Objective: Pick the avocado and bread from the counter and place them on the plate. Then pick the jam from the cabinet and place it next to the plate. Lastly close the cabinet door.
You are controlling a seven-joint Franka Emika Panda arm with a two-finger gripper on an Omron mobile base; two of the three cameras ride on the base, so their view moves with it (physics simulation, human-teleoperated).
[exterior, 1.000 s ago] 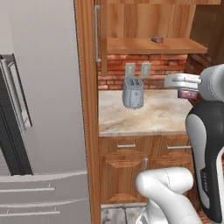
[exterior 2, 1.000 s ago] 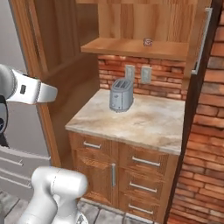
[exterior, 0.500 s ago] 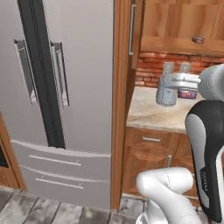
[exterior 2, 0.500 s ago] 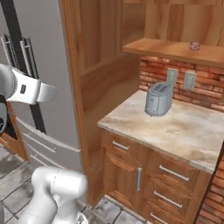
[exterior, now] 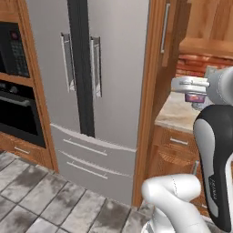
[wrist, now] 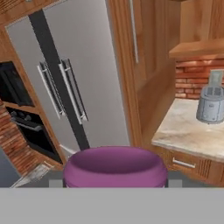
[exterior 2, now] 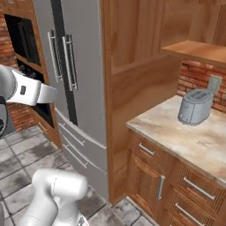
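Note:
My gripper (exterior: 196, 95) is held out in front of the arm, level with the counter (exterior: 178, 116), and is shut on the jam (exterior: 195, 97), a small jar. In the hand view the jam (wrist: 114, 165) shows its wide purple lid right at the bottom, between my fingertips. The beige stone counter (exterior 2: 190, 134) lies off to the right over brown wooden drawers. The cabinet door (exterior: 171, 43) above it stands open, with its bare wooden shelf (exterior 2: 197, 48) showing. The plate, avocado and bread are out of view.
A tall steel fridge (exterior: 102, 73) with two vertical handles stands straight ahead. A built-in black oven (exterior: 13, 98) is at its left. A grey toaster (exterior 2: 196, 106) sits on the counter against the brick wall. Grey floor tiles (exterior: 41, 205) lie below.
The whole picture has swung left because the base moved: the counter and toaster slid to the right and the fridge and oven came in. The gripper still holds the jam.

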